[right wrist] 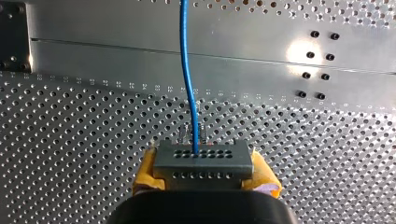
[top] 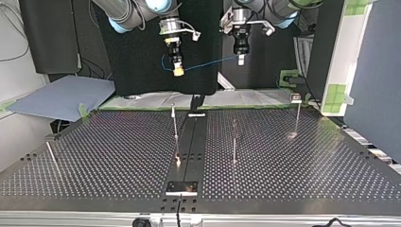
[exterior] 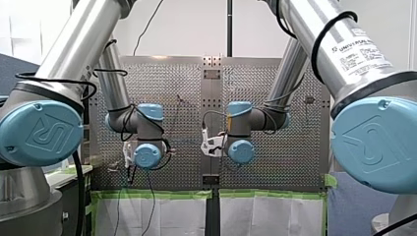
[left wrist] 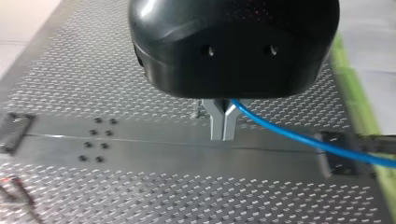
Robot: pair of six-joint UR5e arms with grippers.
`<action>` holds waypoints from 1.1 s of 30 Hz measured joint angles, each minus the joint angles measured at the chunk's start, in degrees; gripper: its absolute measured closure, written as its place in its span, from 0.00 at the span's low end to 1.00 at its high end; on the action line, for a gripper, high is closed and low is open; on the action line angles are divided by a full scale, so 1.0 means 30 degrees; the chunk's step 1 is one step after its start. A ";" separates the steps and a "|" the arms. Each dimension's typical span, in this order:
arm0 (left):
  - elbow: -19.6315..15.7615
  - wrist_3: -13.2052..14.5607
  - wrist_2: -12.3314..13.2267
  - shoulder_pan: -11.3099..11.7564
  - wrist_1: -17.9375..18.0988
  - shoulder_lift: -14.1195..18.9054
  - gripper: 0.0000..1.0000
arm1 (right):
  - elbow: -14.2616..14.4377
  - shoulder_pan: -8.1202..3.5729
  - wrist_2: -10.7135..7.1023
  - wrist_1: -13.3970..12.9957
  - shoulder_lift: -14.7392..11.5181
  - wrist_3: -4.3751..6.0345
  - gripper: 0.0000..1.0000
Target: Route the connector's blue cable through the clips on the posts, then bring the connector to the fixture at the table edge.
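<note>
Both arms hang high over the tabletop (top: 307, 165), and none of the routing is done yet. My right tool (right wrist: 205, 173) is clamped on the grey connector (right wrist: 203, 157). It has a yellow pad (right wrist: 145, 173) on either side, and the blue cable (right wrist: 189, 84) leaves the connector face straight ahead. My left tool (left wrist: 223, 125) has its metal fingers pinched together on the same cable further along, and the cable runs off to one side from there. In the top view the cable spans the gap between the two tools with a slight sag, and a small blue loop shows beside the right tool. The posts (top: 175, 126) stand far below, well apart from one another. Their clips are too small to read. The flat plate (top: 181, 187) at the tabletop's near edge in the top view is probably the fixture, but I can't confirm it.

Risks, as I judge them:
- **Slip:** the cable is thin and the metal fingers are smooth, so it may slide through the left tool on the way down.
- **Too taut:** a tight span could pull the wire out of the connector or bend a thin post.
- **Too slack:** a loose span could miss the clip altogether.
- **Snag:** the loose loop could catch on a post.
- **Clash:** the tools are close together, so they could collide when lowering.
</note>
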 joint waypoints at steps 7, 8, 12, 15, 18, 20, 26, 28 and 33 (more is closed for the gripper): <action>-0.0209 0.0065 0.0158 -0.0041 -0.0365 -0.0436 1.00 | -0.0001 0.0002 -0.0001 0.0001 0.0001 0.0000 1.00; -0.0211 0.0066 0.0161 -0.0042 -0.0373 -0.0447 1.00 | -0.0001 0.0001 -0.0001 0.0000 0.0000 0.0000 1.00; -0.0213 0.0068 0.0167 -0.0046 -0.0387 -0.0460 1.00 | -0.0001 0.0001 -0.0001 0.0001 0.0001 0.0000 1.00; -0.0217 0.0069 0.0168 -0.0046 -0.0390 -0.0463 1.00 | -0.0001 0.0001 -0.0001 0.0001 0.0000 0.0000 1.00; -0.0218 0.0069 0.0168 -0.0047 -0.0390 -0.0468 1.00 | 0.0000 0.0001 -0.0002 0.0000 0.0000 0.0000 1.00; -0.0218 0.0069 0.0168 -0.0046 -0.0390 -0.0468 1.00 | 0.0000 0.0001 -0.0002 0.0000 0.0000 0.0000 1.00; -0.0218 0.0069 0.0169 -0.0046 -0.0390 -0.0467 1.00 | -0.0195 -0.0228 0.0229 0.0230 0.0229 0.0040 1.00; -0.0218 0.0069 0.0168 -0.0046 -0.0390 -0.0468 1.00 | -0.0288 -0.0413 0.0434 0.0442 0.0440 0.0048 1.00; -0.0218 0.0069 0.0168 -0.0046 -0.0390 -0.0468 1.00 | -0.0369 -0.0618 0.0747 0.1165 0.1164 0.0057 1.00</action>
